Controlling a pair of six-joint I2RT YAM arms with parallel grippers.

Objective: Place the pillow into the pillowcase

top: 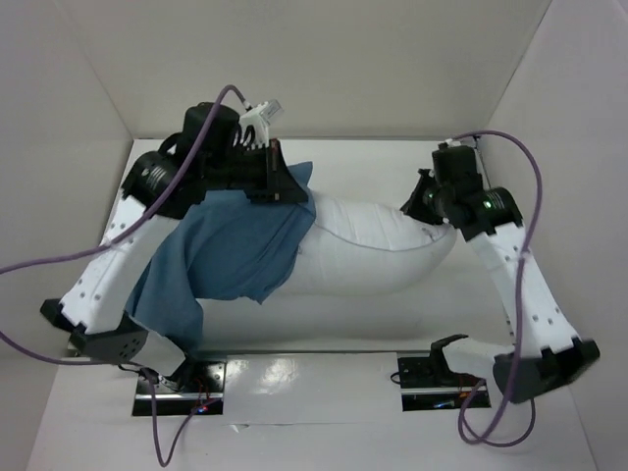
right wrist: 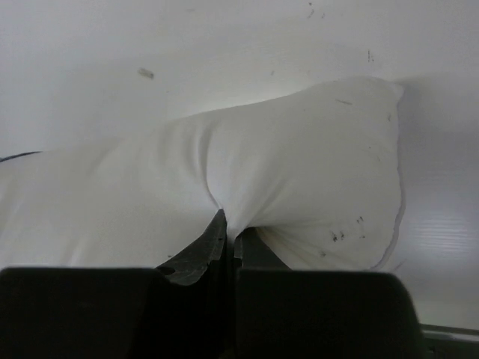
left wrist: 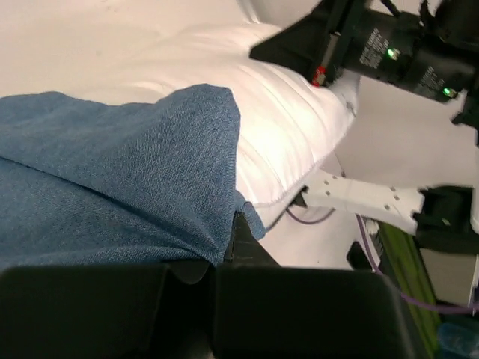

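Here, a plump white rectangular pillow of soft fabric (top: pixel 383 250) is seen held up above the middle of the white surface (top: pixel 373 162), its long side running left to right. Its left part is covered by a limp, wrinkled pillowcase of muted blue cloth (top: pixel 231 250), which is draped from the far left toward the near left; the pillow's right part is left bare. Whether the covered end sits inside the sleeve or merely under it cannot be told. The left end effector (top: pixel 283 184) is held at the far edge of the blue cloth. In the left wrist view its black fingers (left wrist: pixel 239 241) are closed on a fold of the pillowcase, with the white cushion showing just beyond. The right end effector (top: pixel 424 208) is placed at the pillow's far right end. In the right wrist view its fingers (right wrist: pixel 202 250) are pressed together on a pinch of the white fabric, which is puckered around the grip. A pointed corner is seen to the right of that pinch, and a few small dark specks are marked on the cloth below it.
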